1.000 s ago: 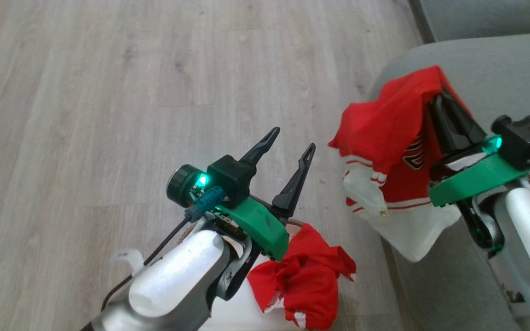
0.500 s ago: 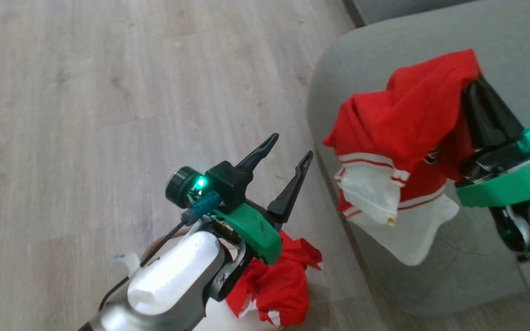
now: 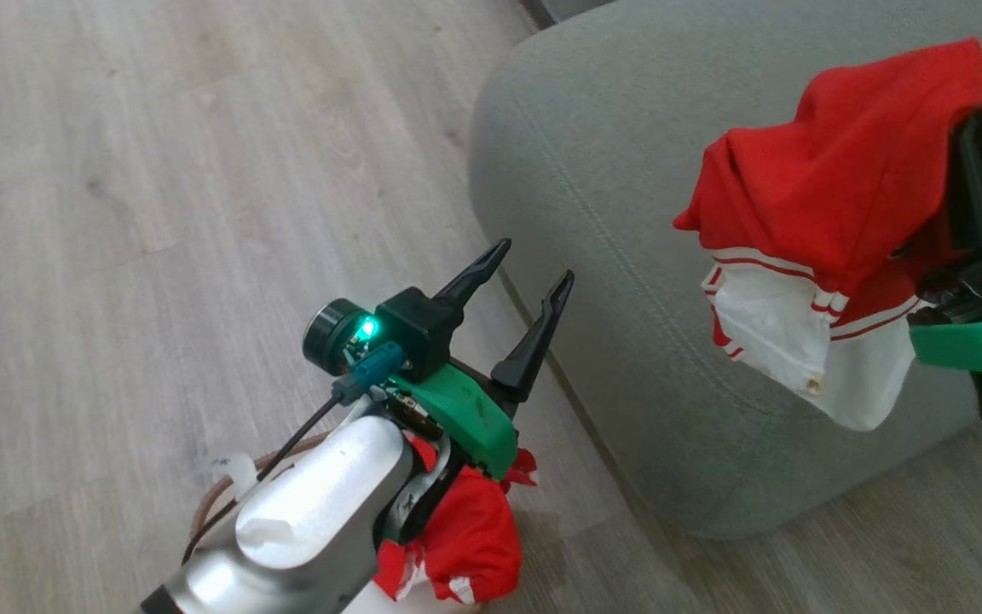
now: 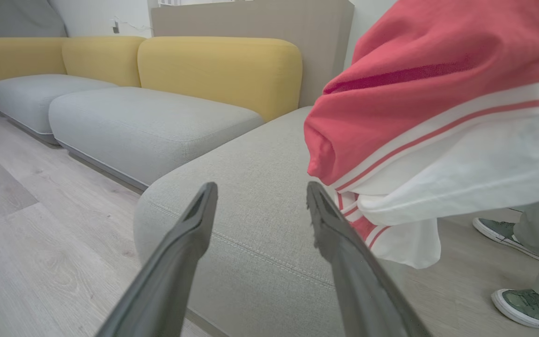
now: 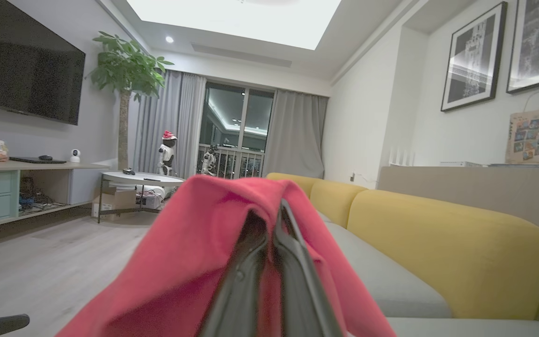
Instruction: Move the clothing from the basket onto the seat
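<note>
My right gripper (image 3: 979, 170) is shut on the red jersey (image 3: 832, 179), which hangs from it in the air over the grey seat (image 3: 610, 170), white trim lowest. In the right wrist view the shut gripper (image 5: 272, 213) pinches the jersey (image 5: 190, 267) at its top fold. My left gripper (image 3: 535, 260) stands open and holds nothing, above the floor beside the seat's corner. Below its forearm the basket (image 3: 211, 503) shows a strip of brown rim and a white handle, with red shorts (image 3: 465, 546) bunched in it. The left wrist view has the open gripper (image 4: 261, 187) facing the seat (image 4: 251, 154) and the jersey (image 4: 438, 93).
Pale wood floor (image 3: 158, 213) lies left of the seat. More grey cushions with yellow backs (image 4: 218, 70) run along the wall. A person's feet in green shoes (image 4: 527, 306) stand to the right of the seat in the left wrist view. A round white table (image 5: 138, 178) stands farther off.
The head camera has swung, so the seat now spreads further across the picture. The jersey in my right gripper has gone from the seat's edge to over the cushion. The left gripper stays open.
</note>
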